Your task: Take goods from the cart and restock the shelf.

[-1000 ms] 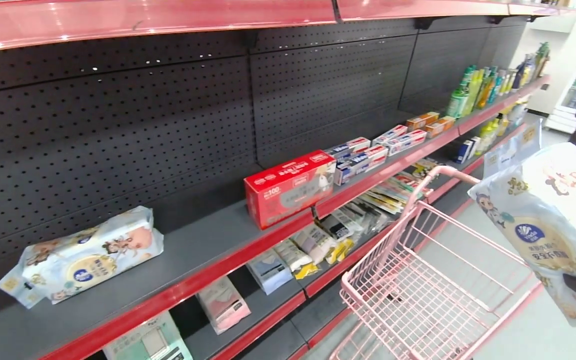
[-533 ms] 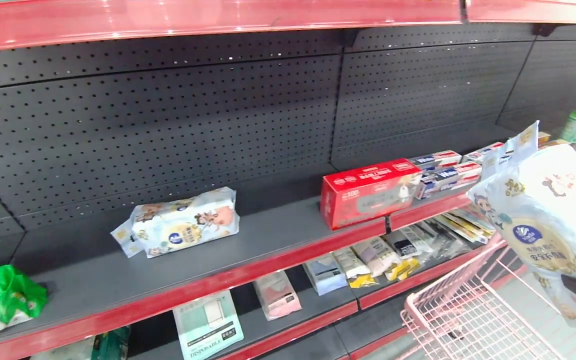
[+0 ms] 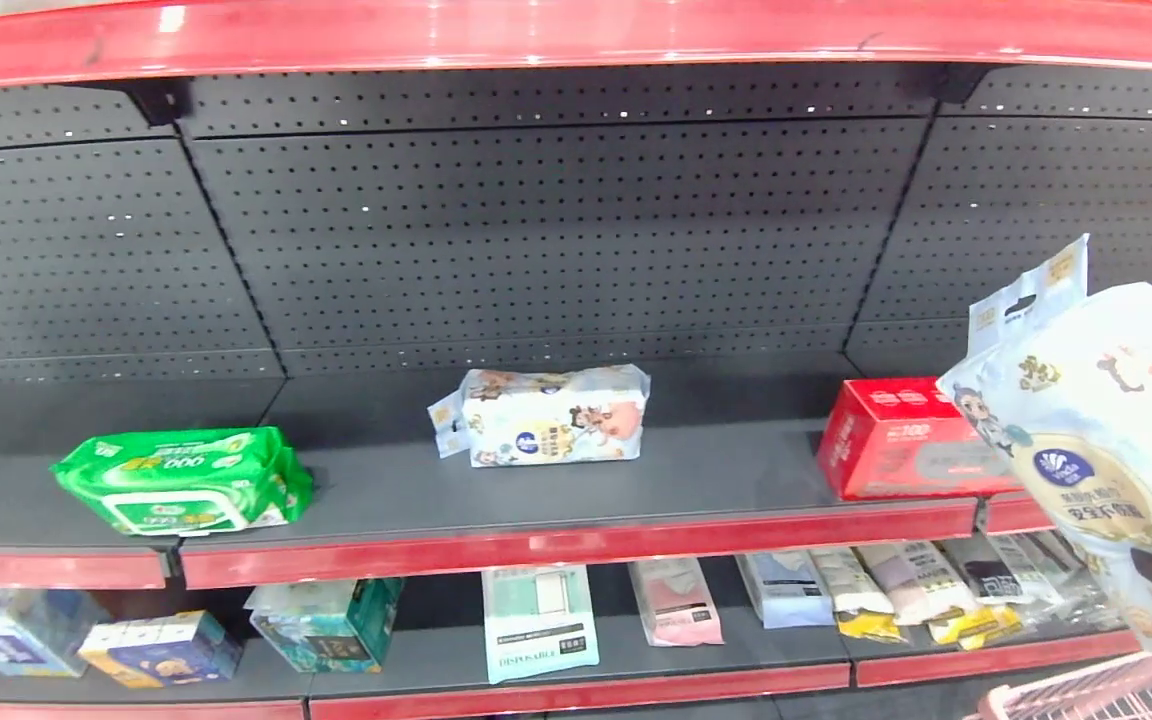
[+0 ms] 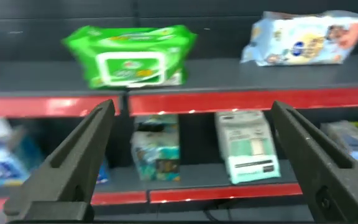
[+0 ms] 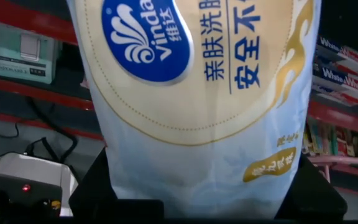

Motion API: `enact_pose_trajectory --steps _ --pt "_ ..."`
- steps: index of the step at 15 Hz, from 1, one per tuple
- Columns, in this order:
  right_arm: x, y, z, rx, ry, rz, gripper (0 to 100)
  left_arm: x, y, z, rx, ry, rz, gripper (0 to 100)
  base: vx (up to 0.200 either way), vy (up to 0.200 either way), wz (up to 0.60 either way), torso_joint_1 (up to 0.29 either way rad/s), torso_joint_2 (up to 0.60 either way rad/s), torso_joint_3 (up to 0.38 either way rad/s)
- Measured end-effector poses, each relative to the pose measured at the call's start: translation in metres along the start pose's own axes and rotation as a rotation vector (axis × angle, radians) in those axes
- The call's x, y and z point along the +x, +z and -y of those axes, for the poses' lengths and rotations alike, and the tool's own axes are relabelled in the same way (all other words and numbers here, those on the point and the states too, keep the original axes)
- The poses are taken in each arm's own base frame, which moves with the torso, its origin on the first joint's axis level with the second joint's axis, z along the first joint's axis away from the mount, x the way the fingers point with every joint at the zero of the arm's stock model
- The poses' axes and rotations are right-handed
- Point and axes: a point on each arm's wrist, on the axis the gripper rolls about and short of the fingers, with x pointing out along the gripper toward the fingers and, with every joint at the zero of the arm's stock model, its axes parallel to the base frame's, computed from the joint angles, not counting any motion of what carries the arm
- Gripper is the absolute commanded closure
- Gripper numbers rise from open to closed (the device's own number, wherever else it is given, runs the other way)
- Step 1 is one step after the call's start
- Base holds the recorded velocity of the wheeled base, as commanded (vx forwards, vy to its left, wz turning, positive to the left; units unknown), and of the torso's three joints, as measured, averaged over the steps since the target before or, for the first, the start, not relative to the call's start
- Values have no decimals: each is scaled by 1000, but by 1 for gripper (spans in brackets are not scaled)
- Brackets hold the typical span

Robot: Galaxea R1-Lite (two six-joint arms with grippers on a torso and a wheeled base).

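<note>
The head view has swung along the shelf (image 3: pixel 736 470) and now faces it square on; that is the camera turning, not the goods shifting. The cart (image 3: pixel 1086 690), which took up the lower right a second ago, is down to a pink corner at the bottom right, so the robot has turned from it toward the shelf. The pack (image 3: pixel 1096 450) sits at the same spot in the view as before, carried along with the turn. The right gripper (image 5: pixel 204 193) is clamped on its lower end and holds it upright in the air before the shelf's right end. On the shelf a like pack (image 3: pixel 546 415) lies near the middle, a green pack (image 3: pixel 186 480) toward the left end, and a red box (image 3: pixel 911 440) toward the right end at the front edge, with bare board between them. The left gripper (image 4: pixel 192 106) hangs empty before the shelf front, its fingers wide apart. By this the picking looks done and the placing is at hand; the bare stretch beside the like pack seems the natural spot.
</note>
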Motion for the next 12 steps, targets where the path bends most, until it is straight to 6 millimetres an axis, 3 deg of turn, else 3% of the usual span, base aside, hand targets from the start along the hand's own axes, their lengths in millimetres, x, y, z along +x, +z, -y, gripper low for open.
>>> enact_pose_trajectory --steps 7,9,12 --pt "-9 -4 3 48 -36 24 100 0 0 0 14 -3 -1 0 0 0 0 0 0 0" --pt "-15 -11 4 73 -72 27 100 0 0 0 22 -5 -5 0 0 0 0 0 0 0" --pt "-28 -30 3 248 -154 23 100 3 1 0 34 -54 -44 0 0 0 0 0 0 0"
